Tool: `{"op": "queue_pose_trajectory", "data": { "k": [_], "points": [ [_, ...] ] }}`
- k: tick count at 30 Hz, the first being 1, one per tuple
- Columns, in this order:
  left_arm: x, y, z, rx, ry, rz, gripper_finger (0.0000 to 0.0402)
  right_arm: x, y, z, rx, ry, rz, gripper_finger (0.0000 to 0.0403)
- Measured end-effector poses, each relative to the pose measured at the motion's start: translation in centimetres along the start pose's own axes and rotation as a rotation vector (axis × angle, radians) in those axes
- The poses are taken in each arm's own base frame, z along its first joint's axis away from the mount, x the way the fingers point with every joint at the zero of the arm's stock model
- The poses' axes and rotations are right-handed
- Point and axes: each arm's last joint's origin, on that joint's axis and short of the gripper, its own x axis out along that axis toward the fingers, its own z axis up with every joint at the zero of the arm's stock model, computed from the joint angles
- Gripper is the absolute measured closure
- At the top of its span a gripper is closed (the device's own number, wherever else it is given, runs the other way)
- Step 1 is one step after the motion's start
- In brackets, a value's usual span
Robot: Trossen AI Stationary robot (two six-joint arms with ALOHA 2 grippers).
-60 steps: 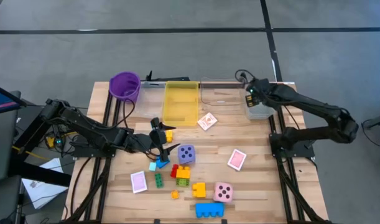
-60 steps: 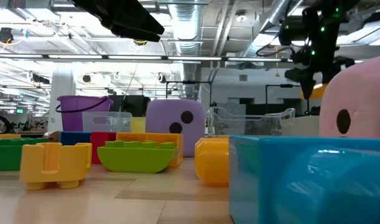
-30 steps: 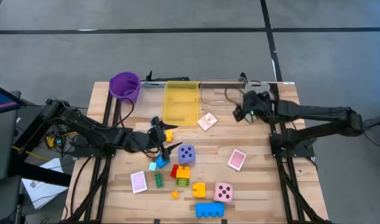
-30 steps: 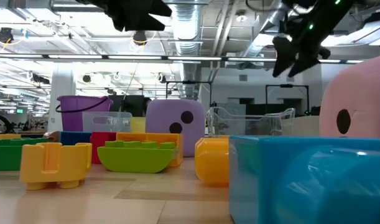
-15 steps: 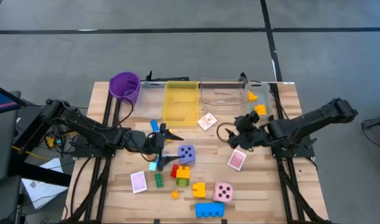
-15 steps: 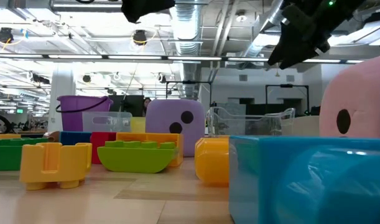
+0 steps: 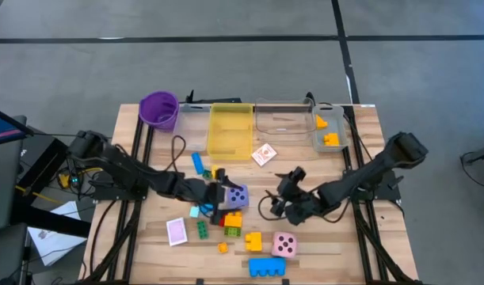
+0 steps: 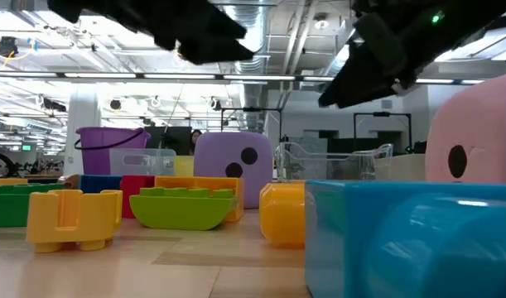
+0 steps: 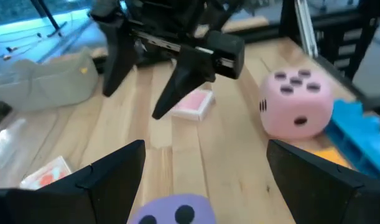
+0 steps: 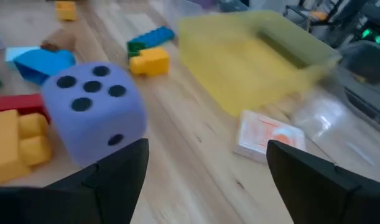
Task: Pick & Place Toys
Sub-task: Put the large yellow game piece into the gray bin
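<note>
High view: the right arm has swung inward from the bins, so another pick looks imminent. Left claw (image 7: 219,199) open beside the purple foam die (image 7: 238,195); right claw (image 7: 283,199) open, mid-surface, over the pink-backed playing card.

Left wrist view: pink foam die (image 9: 295,103) clear, near the surface's (image 9: 227,162) edge.

Right wrist view: room around the yellow plastic bin (image 10: 258,59).

High camera looking down at an angle over whole wooden surface (image 7: 329,245). Low camera sitting at surface level, close behind bricks. Wrist cameras facing each other, sharing purple foam die with black dots (image 7: 238,195) (image 9: 173,210) (image 10: 93,112) (image 8: 227,165).
</note>
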Motion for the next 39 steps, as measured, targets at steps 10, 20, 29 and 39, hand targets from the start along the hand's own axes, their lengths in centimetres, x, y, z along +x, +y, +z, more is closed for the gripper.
{"op": "queue_pose_trajectory", "data": {
  "k": [10,20,29,39],
  "points": [
    [2.2,-0.8,-0.3,0.097,0.063,-0.033,0.0073,0.8,1.2,-1.0,-0.029,0.011,0.034,0.0084],
    [2.4,-2.5,-1.4,-0.008,0.204,-0.141,0.0073,0.3,1.7,-1.2,-0.032,0.001,0.06,0.0084],
    [2.0,-4.9,-2.6,-0.029,0.28,-0.194,0.0073,0.3,1.7,-1.2,-0.028,0.0,0.06,0.0084],
    [3.6,-5.5,-6.0,-0.023,0.423,-0.171,0.0073,0.3,1.7,-1.2,-0.027,0.001,0.058,0.0084]
  ]
}}
